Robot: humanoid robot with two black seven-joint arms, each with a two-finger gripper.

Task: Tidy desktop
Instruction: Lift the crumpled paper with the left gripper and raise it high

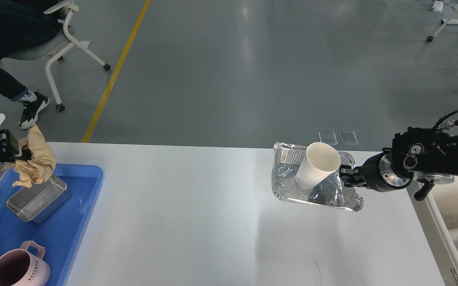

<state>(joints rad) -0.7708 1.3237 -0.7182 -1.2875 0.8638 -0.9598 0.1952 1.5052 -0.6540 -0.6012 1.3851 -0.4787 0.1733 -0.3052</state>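
**Counter clearing, nearly complete**

The large white matte counter (pixel 213 222) fills the lower view, its middle bare. At far left, the left gripper (pixel 18 153) has its fingers clamped on a crumpled tan paper wad (pixel 34 161), held above the blue plastic tray (pixel 70 226), which carries a rectangular steel tin (pixel 38 198) and a pink ceramic mug (pixel 18 268). At right, the right gripper (pixel 348 176) pinches a crinkled, shiny foil tray (pixel 312 190) containing a smooth white paper cup (pixel 318 165). Both loads apparently await disposal.
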